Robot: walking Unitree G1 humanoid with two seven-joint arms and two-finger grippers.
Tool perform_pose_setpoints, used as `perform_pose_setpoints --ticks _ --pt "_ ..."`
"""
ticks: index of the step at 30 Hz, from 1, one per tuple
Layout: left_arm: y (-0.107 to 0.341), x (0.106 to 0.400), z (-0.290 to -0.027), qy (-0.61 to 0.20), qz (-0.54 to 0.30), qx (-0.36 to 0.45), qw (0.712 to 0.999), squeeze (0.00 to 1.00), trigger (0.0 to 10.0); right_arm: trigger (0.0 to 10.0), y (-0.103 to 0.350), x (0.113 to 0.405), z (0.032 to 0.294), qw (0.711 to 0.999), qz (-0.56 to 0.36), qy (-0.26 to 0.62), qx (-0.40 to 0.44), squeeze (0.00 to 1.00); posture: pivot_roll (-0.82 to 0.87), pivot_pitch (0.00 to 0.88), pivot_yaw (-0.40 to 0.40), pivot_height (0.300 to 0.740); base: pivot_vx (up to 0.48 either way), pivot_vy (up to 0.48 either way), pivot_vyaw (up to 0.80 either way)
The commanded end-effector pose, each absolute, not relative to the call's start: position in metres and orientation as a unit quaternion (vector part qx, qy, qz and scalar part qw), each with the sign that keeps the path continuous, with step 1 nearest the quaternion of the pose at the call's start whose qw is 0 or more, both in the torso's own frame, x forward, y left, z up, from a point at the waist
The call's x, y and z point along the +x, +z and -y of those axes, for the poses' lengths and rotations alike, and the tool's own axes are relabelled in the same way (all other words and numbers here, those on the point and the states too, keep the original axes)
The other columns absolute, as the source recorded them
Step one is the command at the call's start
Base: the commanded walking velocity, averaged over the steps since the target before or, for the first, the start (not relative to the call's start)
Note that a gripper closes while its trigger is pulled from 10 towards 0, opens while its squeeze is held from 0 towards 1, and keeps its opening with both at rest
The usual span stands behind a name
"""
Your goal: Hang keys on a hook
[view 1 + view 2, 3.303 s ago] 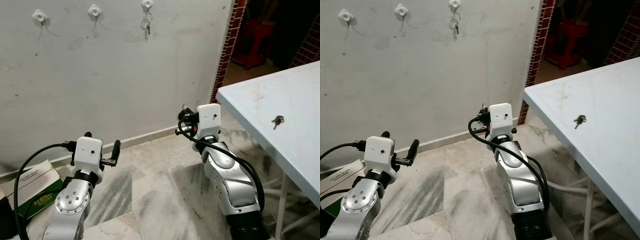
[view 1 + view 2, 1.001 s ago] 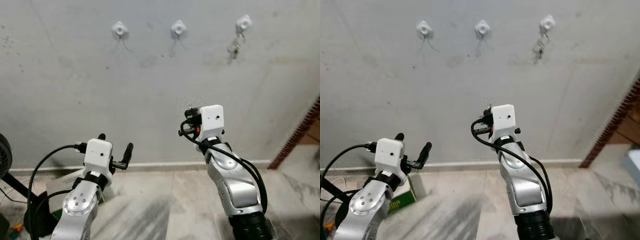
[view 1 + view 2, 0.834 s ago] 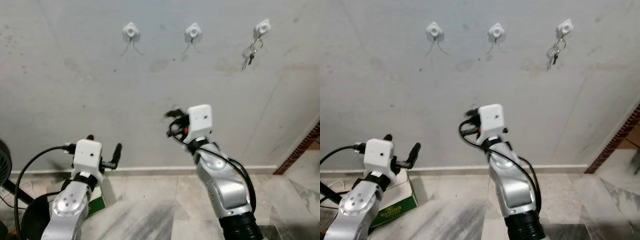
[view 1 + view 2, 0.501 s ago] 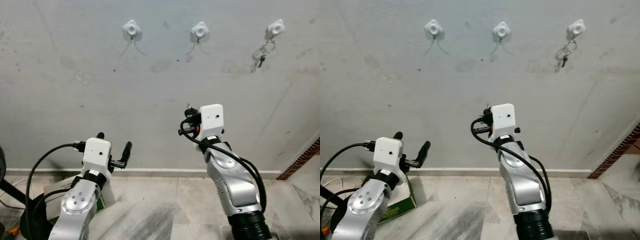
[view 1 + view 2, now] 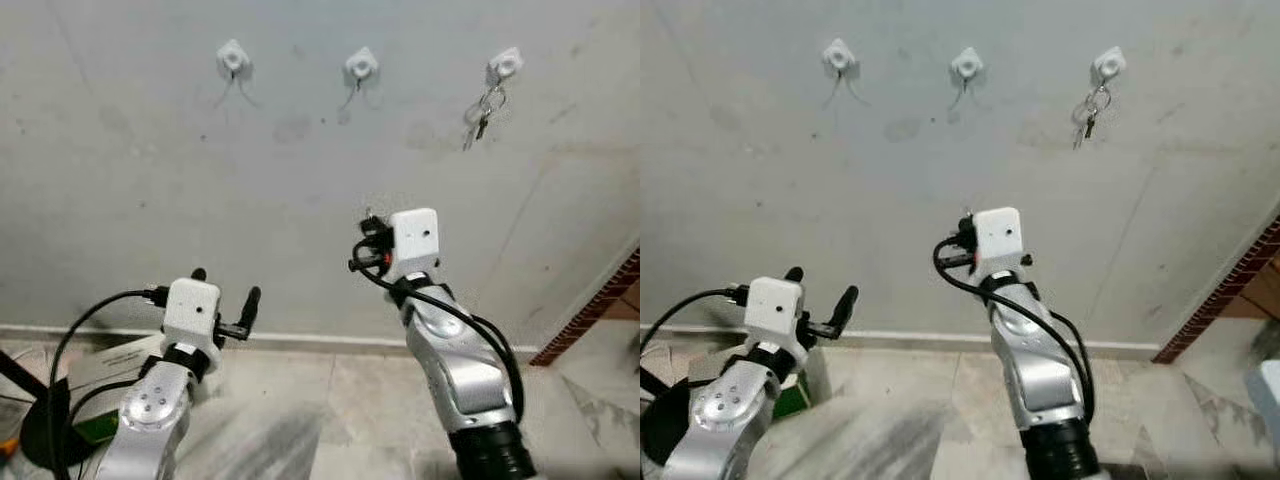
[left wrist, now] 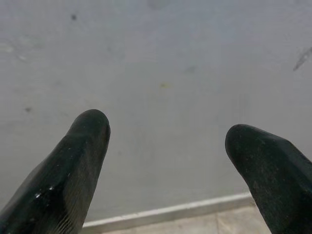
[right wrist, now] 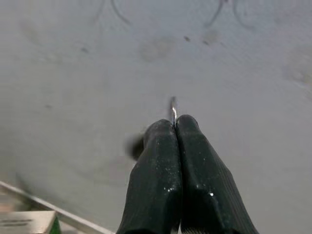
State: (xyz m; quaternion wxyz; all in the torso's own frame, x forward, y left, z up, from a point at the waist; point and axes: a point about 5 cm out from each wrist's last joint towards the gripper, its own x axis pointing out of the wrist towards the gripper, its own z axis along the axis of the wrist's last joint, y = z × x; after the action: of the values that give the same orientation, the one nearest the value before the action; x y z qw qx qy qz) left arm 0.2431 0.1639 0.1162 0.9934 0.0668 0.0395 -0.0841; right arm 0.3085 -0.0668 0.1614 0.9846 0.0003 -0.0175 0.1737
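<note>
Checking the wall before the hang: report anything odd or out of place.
Nothing stands out. Three white hooks sit in a row; the right hook already carries keys. The wall is only scuffed. The right hand pinches a thin metal piece.

Home entryway: wall hooks (image 5: 361,66), marble floor (image 5: 330,420).

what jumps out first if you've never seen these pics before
Three white hooks in a row high on the grey wall catch the eye, the rightmost hook already carrying a bunch of keys, the middle hook and left hook bare. Below them the right end effector is raised toward the wall, pinching a thin metal key ring, while the left end effector sits lower, spread open.
</note>
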Motion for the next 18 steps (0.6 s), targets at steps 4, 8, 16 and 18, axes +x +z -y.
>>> perform_pose_setpoints --ticks 4,8,16,18 --pt "0.1171 0.2437 -0.1579 -0.095 -0.037 0.060 0.993 0.00 10.0 10.0 0.1618 0.3101 0.0762 0.987 0.020 0.160 -0.005 0.00 0.13 0.026 0.044 0.740 0.000 -0.075 0.00" --pt "0.1168 0.2438 -0.1587 -0.091 -0.037 0.054 0.994 0.00 10.0 10.0 0.1620 0.3103 0.0763 0.987 0.020 0.160 -0.004 0.00 0.13 0.028 0.044 0.740 0.000 0.000 0.00" --pt "0.1176 0.2435 -0.1582 -0.093 -0.032 0.046 0.994 0.00 10.0 10.0 0.1620 0.3100 0.0761 0.987 0.021 0.161 -0.005 0.00 0.13 0.028 0.042 0.740 0.000 0.000 0.00" --pt "0.1180 0.2431 -0.1575 -0.097 -0.030 0.043 0.994 0.00 10.0 10.0 0.1620 0.3097 0.0762 0.987 0.021 0.161 -0.005 0.00 0.13 0.026 0.043 0.740 0.000 0.000 0.00"
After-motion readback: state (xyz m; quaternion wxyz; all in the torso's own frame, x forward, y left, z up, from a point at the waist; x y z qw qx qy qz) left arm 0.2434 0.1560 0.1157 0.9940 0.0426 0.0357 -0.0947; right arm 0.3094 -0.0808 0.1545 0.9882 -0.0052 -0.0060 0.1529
